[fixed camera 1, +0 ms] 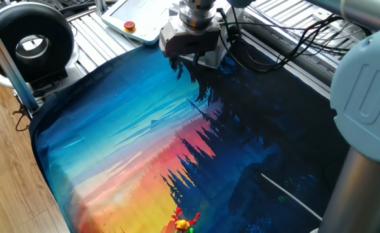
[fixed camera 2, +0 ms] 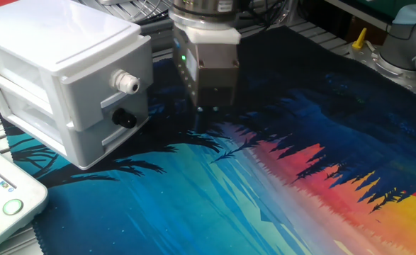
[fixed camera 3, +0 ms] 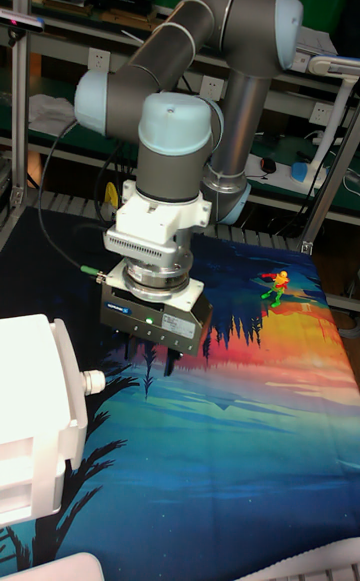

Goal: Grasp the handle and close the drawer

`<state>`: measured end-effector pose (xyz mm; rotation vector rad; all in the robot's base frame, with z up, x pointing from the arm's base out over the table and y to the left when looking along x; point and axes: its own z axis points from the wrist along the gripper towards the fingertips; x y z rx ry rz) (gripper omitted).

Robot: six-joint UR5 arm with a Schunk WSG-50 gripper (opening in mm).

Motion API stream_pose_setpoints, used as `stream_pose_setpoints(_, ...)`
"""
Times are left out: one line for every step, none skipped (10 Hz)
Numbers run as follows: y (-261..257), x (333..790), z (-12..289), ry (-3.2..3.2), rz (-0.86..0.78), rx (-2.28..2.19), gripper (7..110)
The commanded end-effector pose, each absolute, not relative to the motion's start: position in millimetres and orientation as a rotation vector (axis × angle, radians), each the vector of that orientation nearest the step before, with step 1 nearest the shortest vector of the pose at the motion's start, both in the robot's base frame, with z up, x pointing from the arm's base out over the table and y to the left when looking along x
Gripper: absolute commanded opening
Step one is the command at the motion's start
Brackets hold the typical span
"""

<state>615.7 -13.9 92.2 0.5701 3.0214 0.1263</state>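
Note:
The drawer (fixed camera 2: 66, 85) is a pale grey-white two-tier unit at the left, also seen at the lower left of the tall view (fixed camera 3: 35, 421). Its upper front carries a white knob handle (fixed camera 2: 127, 83) (fixed camera 3: 95, 381) and its lower front a black knob (fixed camera 2: 124, 118). Both fronts look flush with the body. My gripper (fixed camera 2: 208, 108) (fixed camera 3: 155, 356) (fixed camera 1: 185, 65) hangs pointing down over the dark part of the cloth, to the right of the unit and clear of the knobs. Its dark fingers (fixed camera 3: 136, 346) are nearly closed with nothing between them.
A printed sunset cloth (fixed camera 2: 278, 184) covers the table. A white panel with a red button (fixed camera 1: 130, 26) lies beyond the cloth, near the drawer unit. A black round device (fixed camera 1: 31, 42) sits at the far left. A small toy figure (fixed camera 1: 183, 224) stands at the cloth's yellow end.

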Motion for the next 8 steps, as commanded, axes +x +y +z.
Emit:
stream_pose_setpoints(1.1,601.7,95.6,3.100,0.146,0.532,7)
stream_pose_setpoints(7.9,599.6,97.3,3.124,0.184,0.418,7)
stream_pose_setpoints(10.2,594.0,97.5,3.148,0.193,0.376,7)
stream_pose_setpoints(6.7,593.7,96.7,3.150,0.167,0.349,7)
stream_pose_setpoints(6.8,594.4,95.7,3.149,0.168,0.332,7)
stream_pose_setpoints(6.8,595.2,94.6,3.148,0.168,0.332,7)
stream_pose_setpoints(6.3,595.3,94.2,3.148,0.165,0.332,7)
stream_pose_setpoints(6.5,595.4,93.6,3.148,0.168,0.332,7)
